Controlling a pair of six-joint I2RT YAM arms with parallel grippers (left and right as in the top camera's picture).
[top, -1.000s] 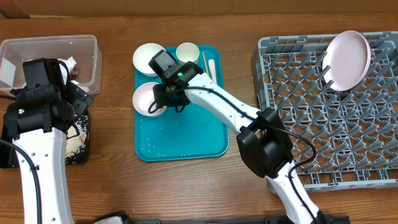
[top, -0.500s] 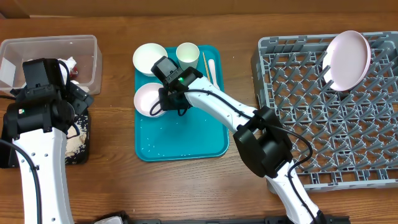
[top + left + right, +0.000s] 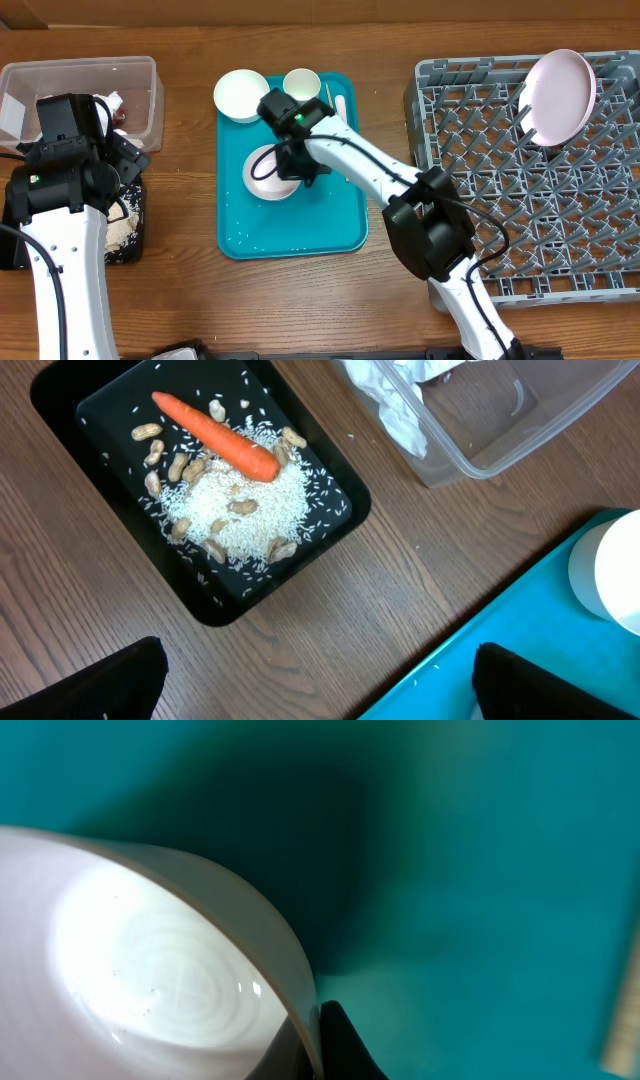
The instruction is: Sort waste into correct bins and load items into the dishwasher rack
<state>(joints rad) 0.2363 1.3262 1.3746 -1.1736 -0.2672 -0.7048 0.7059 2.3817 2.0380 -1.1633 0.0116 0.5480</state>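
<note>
Gripping the rim of a white bowl [image 3: 265, 175], the right end effector [image 3: 290, 165] is closed over the middle of the teal tray [image 3: 300, 235]. In the right wrist view one dark finger [image 3: 345, 1050] presses against the bowl's curved edge, and the bowl looks tilted above a dark shadow on the teal surface. Whether it touches the tray cannot be told. A second bowl [image 3: 240, 95] sits at the tray's far left corner, with the small cup [image 3: 301, 83] just beside it and the thin chopsticks [image 3: 327, 97] lying next to the cup. To the right on the desk [image 3: 385, 45], the grey dishwasher rack [image 3: 500, 200] holds the round plate [image 3: 560, 95] upright among its pegs near the far right corner. The left end effector [image 3: 320, 680] hangs wide open and holds nothing, above bare wood between the black tray [image 3: 320, 530] and the teal tray's corner. Inside the black tray lie the carrot [image 3: 215, 435], peanut-like scraps [image 3: 150, 455] and a heap of white crumbs [image 3: 245, 510]. Just beside it stands the clear tub [image 3: 500, 435], with crumpled napkins [image 3: 390, 405] inside.
</note>
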